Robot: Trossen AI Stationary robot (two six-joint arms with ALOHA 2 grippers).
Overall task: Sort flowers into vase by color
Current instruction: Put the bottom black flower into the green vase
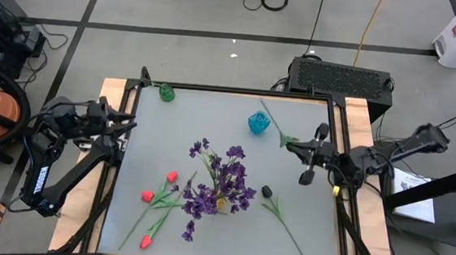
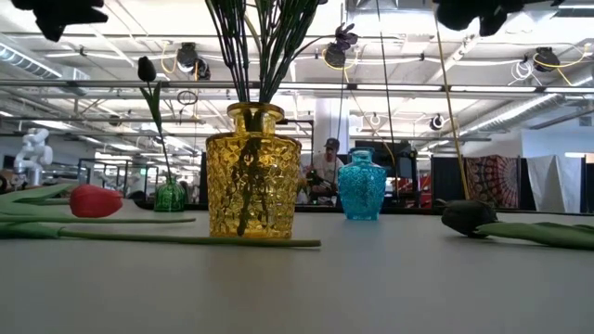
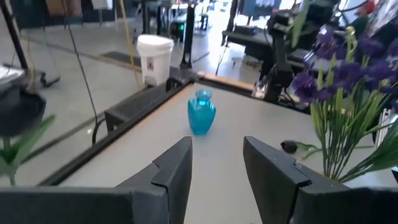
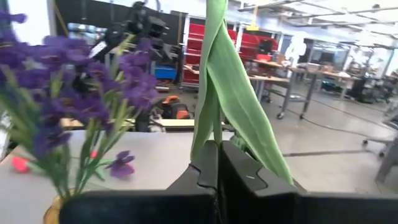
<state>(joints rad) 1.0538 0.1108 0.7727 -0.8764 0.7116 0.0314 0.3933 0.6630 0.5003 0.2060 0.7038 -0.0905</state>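
A long green-stemmed flower (image 4: 233, 93) is clamped in the right gripper (image 1: 310, 161), beside the small blue glass vase (image 1: 259, 123). Left gripper (image 3: 214, 171) is moving, part open, at the table's (image 1: 301, 239) left edge.

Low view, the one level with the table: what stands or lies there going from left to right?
Red tulip lying down → small green vase holding a black-headed bloom → yellow vase with green stems → blue vase → a black-headed flower lying down.

- High view: overhead, straight down on grey table (image 1: 289, 181).
- Low view: tabletop level, close to yellow textured glass vase (image 2: 252, 172).
- Wrist views face inward; both share purple sprays (image 3: 339, 74).
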